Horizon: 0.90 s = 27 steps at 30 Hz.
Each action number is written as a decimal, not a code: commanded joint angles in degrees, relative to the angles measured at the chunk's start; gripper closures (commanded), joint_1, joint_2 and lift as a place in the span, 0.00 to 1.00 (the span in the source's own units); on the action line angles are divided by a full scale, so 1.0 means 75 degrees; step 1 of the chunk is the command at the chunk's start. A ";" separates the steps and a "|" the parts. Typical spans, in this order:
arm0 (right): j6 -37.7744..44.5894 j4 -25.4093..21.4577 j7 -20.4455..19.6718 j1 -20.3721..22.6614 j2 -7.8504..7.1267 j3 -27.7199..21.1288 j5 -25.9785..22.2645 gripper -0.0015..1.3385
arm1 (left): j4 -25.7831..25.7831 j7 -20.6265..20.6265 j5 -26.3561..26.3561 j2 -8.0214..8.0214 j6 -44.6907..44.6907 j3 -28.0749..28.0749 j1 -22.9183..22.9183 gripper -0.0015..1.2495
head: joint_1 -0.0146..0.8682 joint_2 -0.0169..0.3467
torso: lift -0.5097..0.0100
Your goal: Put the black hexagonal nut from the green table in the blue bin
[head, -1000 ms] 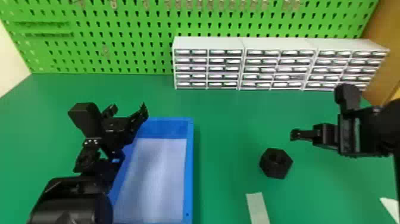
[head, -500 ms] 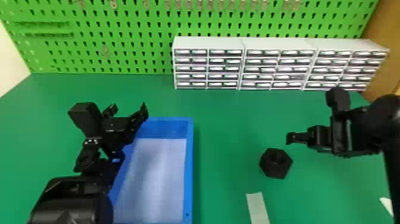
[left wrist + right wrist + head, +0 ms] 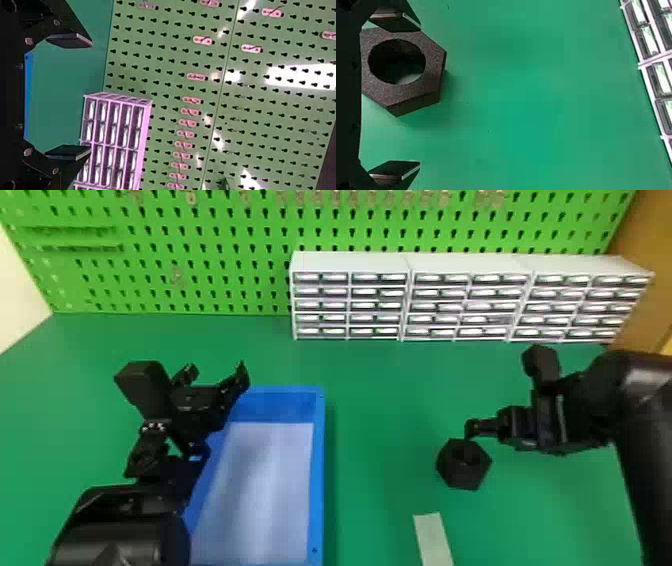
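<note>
While we hold our left gripper (image 3: 221, 413) open-fingered by the blue bin's (image 3: 319, 470) left side, our right gripper (image 3: 471, 429), fingers spread wide, is close to the black nut (image 3: 462, 479), which lies on the green table (image 3: 380, 430), right of the bin.

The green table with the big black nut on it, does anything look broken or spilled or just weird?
Nothing looks broken or spilled; the black hexagonal nut lies flat and looks whole. One small oddity is the pale strip, slightly slanted on the green table near the nut; I can't tell what it's for.
</note>
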 commanded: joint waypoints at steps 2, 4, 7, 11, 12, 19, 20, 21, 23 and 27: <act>-0.0164 0.0287 0.0000 -0.0039 0.0041 0.0074 -0.0012 0.06 | 0.0000 -0.0001 0.0001 0.0000 0.0000 -0.0017 -0.0005 0.26 | 0.79 0.19 | 0.79; -0.0188 0.0334 0.0000 -0.0027 0.0076 0.0074 0.0035 0.06 | 0.0012 -0.0001 0.0013 0.0000 0.0000 -0.0029 -0.0005 0.26 | 0.79 0.19 | 0.79; -0.0188 0.0358 0.0000 -0.0015 0.0135 0.0050 0.0187 0.06 | 0.0012 -0.0001 0.0013 0.0000 0.0000 -0.0017 -0.0005 0.26 | 0.79 0.19 | 0.79; -0.0234 0.0498 0.0000 -0.0003 0.0170 0.0027 0.0258 0.06 | 0.0012 -0.0001 0.0013 0.0000 0.0000 -0.0029 -0.0005 0.26 | 0.79 0.19 | 0.79; -0.0246 0.0533 0.0000 -0.0003 0.0170 0.0039 0.0281 0.06 | 0.0012 -0.0001 0.0013 0.0000 -0.0012 -0.0029 -0.0005 0.26 | 0.79 0.19 | 0.79; -0.0352 0.0721 0.0000 0.0079 0.0182 -0.0032 0.0351 0.06 | 0.0012 -0.0001 0.0024 0.0000 -0.0012 -0.0029 -0.0005 0.26 | 0.79 0.19 | 0.79; -0.0375 0.0744 0.0000 0.0090 0.0182 -0.0043 0.0363 0.06 | 0.0012 -0.0001 0.0013 0.0000 -0.0012 -0.0017 -0.0005 0.26 | 0.79 0.19 | 0.79; -0.0387 0.0791 0.0000 0.0102 0.0182 -0.0055 0.0387 0.06 | 0.0012 -0.0001 0.0024 0.0000 -0.0012 -0.0029 -0.0005 0.26 | 0.79 0.19 | 0.79; -0.0422 0.0862 0.0000 0.0114 0.0182 -0.0079 0.0375 0.06 | 0.0012 -0.0001 0.0024 0.0000 -0.0012 -0.0029 -0.0005 0.26 | 0.79 0.19 | 0.79; -0.0527 0.0885 0.0000 0.0184 0.0182 -0.0102 0.0316 0.06 | 0.0023 -0.0001 0.0024 0.0000 -0.0012 -0.0029 -0.0017 0.26 | 0.79 0.19 | 0.79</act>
